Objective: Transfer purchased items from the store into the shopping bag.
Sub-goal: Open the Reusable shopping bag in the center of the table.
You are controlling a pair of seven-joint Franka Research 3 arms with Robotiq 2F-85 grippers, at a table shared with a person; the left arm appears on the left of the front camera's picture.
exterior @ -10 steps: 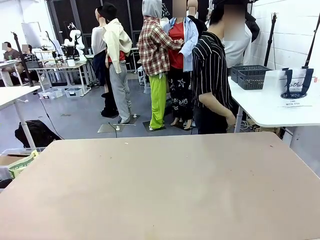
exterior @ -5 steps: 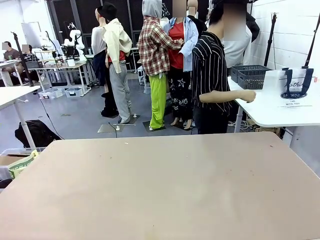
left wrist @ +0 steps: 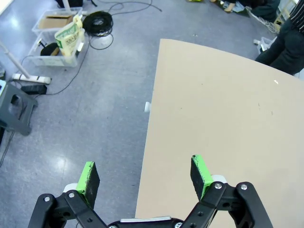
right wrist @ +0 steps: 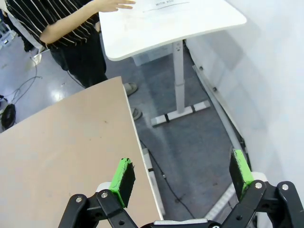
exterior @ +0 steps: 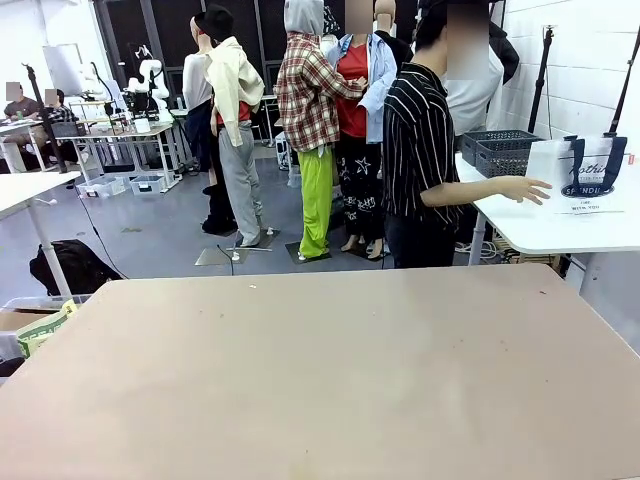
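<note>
The dark grey mesh basket stands on a white side table at the far right, beyond my tan table. Beside it stands the translucent white shopping bag with navy handles. A person in a striped shirt stretches a hand over the side table towards the bag. The purchased items are out of view. My left gripper hangs open over the tan table's edge, nothing between its fingers. My right gripper is open above the floor beside the tan table.
The side table's leg and foot stand on the floor close to my table's corner. Clear bins, a cable coil and a grey step stool lie on the floor off the table's left side.
The person's arm has lifted from their side and reached out to the right, over the white side table towards the bag. My grippers' earlier positions are not shown.
</note>
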